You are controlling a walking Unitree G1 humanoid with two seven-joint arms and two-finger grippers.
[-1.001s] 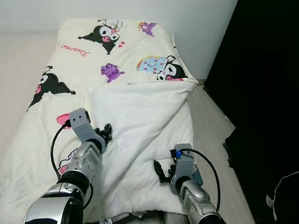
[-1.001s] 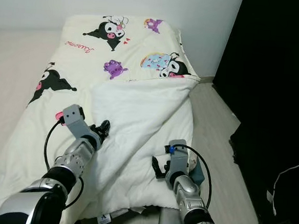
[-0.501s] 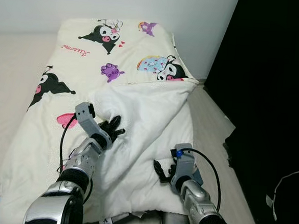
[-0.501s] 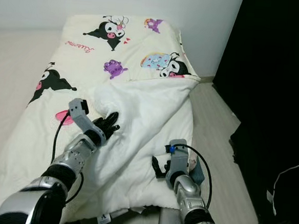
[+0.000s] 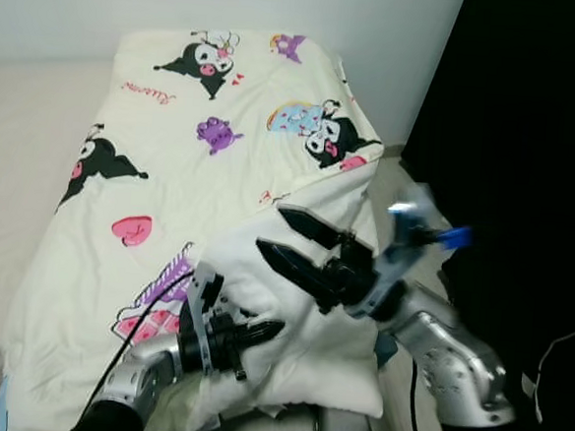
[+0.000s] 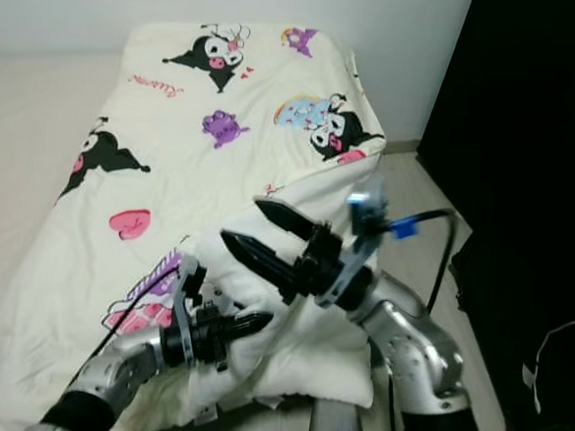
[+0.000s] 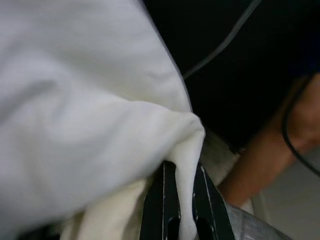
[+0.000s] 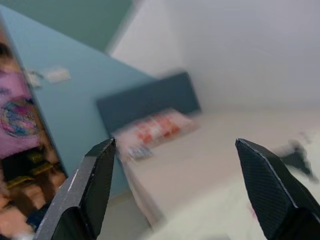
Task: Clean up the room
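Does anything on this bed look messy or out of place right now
Yes. The blanket is askew: its near right corner is folded back, white underside up. The left end effector pinches that bunched fold; the right end effector hovers open above.

Blanket (image 5: pixel 183 159): soft matt printed cloth, plain white underside. Left gripper (image 5: pixel 260 330) and right gripper (image 5: pixel 284 237): matt black plastic fingers on brushed silver metal arms.
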